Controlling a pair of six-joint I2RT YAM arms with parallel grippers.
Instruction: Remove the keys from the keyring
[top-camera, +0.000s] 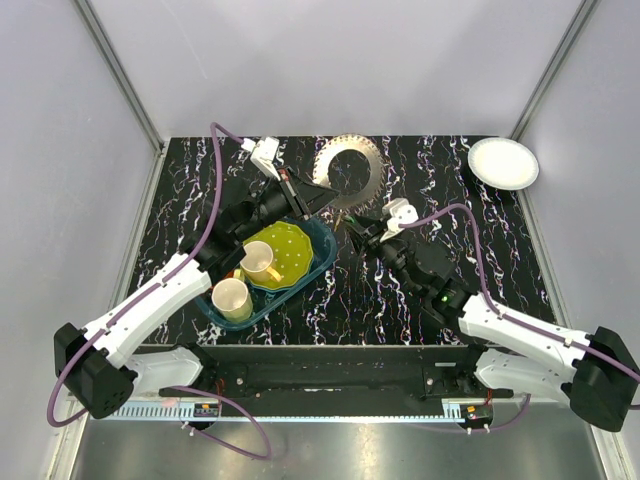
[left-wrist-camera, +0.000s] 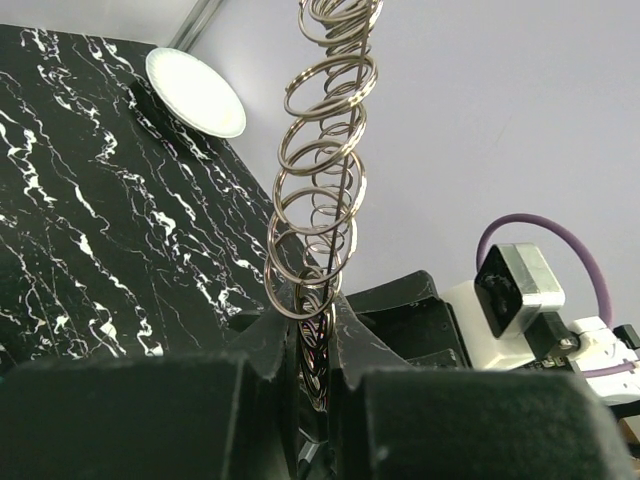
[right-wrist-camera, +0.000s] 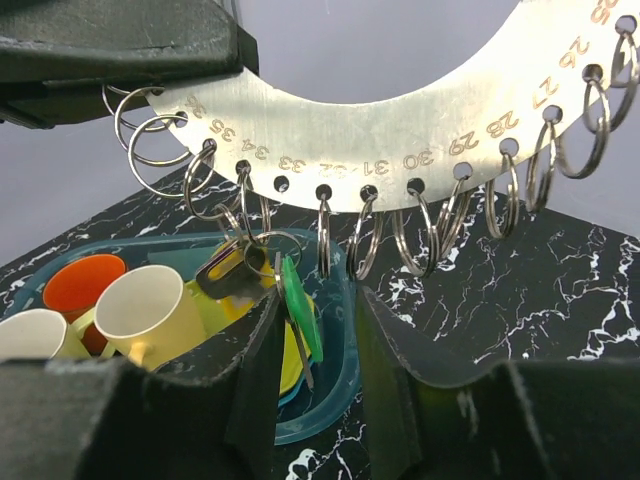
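Left wrist view: left gripper (left-wrist-camera: 315, 335) clamped on one side of the keyring (left-wrist-camera: 322, 250), plate seen edge-on, split rings (left-wrist-camera: 330, 90) stacked toward 12 o'clock. Right wrist view: right gripper (right-wrist-camera: 318, 298) is spread, jaws either side of the keys (right-wrist-camera: 300, 322), not pinching them. Keyring is held up clear of the table (top-camera: 430, 300), at 12 o'clock of table centre in the top view, teal tray (top-camera: 318, 262) at its 7 o'clock. It's a stiff flat metal ring with numbered holes, one split ring per hole; keys hang near holes 34–35. Judgement: plate is light, rigid and slick, so hold it at the bare side. Keys dangle and swing, rings look springy and tight. Take a key by its head, flat faces between pads
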